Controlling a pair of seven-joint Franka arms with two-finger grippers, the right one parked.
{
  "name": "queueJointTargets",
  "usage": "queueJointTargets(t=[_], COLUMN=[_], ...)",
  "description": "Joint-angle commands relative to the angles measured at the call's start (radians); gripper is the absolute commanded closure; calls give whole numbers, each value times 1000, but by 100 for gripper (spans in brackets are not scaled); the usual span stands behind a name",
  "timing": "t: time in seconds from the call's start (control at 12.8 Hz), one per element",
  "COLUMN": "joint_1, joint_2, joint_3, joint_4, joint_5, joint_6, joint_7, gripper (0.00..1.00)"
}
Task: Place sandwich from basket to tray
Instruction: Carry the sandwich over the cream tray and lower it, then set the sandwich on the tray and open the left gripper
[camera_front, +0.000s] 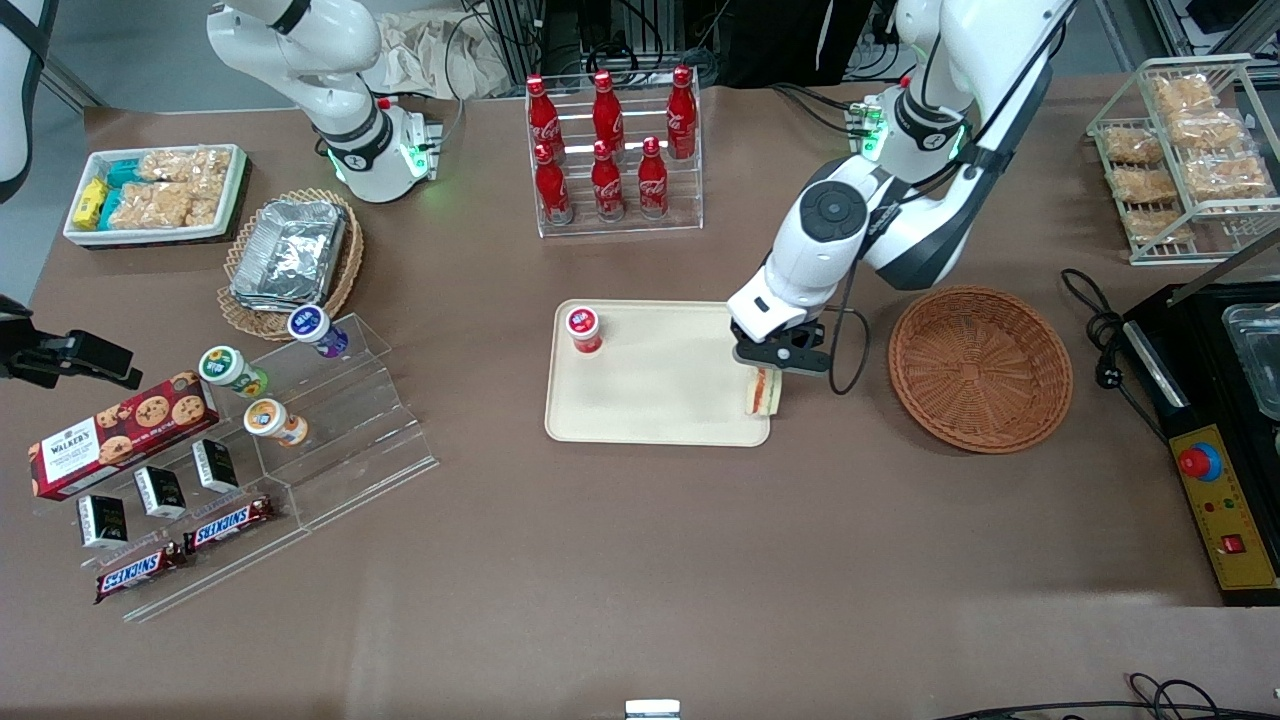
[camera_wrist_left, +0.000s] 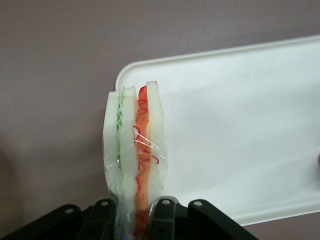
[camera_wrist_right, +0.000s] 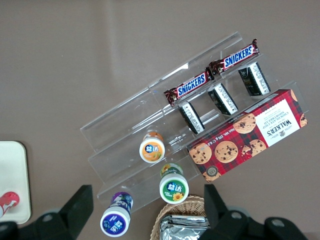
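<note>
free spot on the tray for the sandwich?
Bare middle of the flat cream-beige tray, between the red-capped cup and the gripper, shut on the wrapped triangular sandwich at the tray's basket-side edge. Crowded only at the cup's corner.

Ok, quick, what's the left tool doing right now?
Left tool: closed on the sandwich, held at the tray corner nearest the basket.

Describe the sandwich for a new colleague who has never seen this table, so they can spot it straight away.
Find the cream tray in the middle of the table, beside the round reddish-brown basket. At the tray's corner nearest that basket, the claw is shut on the sandwich, held on edge. It is a plastic-wrapped white-bread wedge with red and green filling stripes, unlike the red-lidded cup standing on the tray.
</note>
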Motion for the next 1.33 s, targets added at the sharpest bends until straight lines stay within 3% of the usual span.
queueJointTargets(t=[0.0,0.16,0.47,0.55,0.62,0.7,1.01,1.25], joint_1=[-18,-36,-36,-36,-35,-35,-27,-24], joint_2=[68,114,213,227,235,235,200,172], joint_3=[-5,-4,-4,-4,-4,-4,-12,-56], joint_4=[12,20,31,34,38,43,83,225], joint_5=[88,165,408,455,473,475,444,307], joint_6=[31,52,92,92,92,92,57,-169], joint_7=[-49,-122,-339,-377,-384,-387,-416,-393], gripper=[100,100,99,61,11,0,0,0])
